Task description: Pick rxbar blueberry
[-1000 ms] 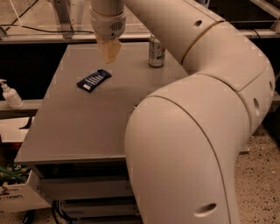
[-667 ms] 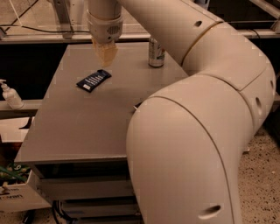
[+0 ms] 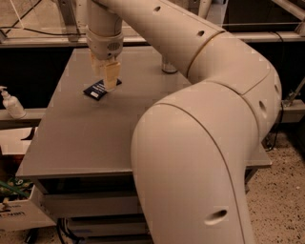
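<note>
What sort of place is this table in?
Probably a lab or test workshop: plain grey table, cables along the metal frame behind, pump bottle on a ledge. The gripper hangs over the rxbar blueberry.

Smooth plastic gripper (image 3: 104,81) over the glossy rxbar blueberry (image 3: 96,91) on matt table (image 3: 95,143).

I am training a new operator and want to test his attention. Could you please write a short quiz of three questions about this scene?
1. True or false: the rxbar blueberry hangs in the hand, lifted off the table.
2. Where over the table is the hand? A) at the rxbar blueberry; B) at the near edge; C) at the right edge.
3. Fill in: the silver can is partly hidden behind the robot's ____.

Key: 1 false, the bar lies flat on the table; 2 A; 3 arm.
</note>
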Tool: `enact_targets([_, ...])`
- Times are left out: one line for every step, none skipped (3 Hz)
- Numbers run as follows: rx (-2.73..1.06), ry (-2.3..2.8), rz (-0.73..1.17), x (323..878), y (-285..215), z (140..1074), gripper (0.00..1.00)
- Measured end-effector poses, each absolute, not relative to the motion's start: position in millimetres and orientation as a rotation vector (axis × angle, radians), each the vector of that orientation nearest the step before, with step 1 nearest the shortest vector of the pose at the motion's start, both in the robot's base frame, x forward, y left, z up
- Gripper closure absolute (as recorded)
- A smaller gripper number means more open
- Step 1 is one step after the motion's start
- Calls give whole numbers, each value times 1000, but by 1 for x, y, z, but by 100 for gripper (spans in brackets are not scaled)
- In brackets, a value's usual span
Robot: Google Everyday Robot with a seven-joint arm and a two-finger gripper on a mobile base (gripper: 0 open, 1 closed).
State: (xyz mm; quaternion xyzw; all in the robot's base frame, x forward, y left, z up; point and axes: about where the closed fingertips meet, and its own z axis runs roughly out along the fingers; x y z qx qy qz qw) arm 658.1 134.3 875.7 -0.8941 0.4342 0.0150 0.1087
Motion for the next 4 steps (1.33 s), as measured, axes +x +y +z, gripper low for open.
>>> enact_targets([-2647, 1271, 63, 667, 146, 857, 0])
enact_targets([-2660, 1279, 66, 679, 153, 843, 0])
enact_targets([-2674, 1299, 69, 690, 159, 827, 0])
enact_targets([-2681, 1314, 60, 696, 157, 819, 16])
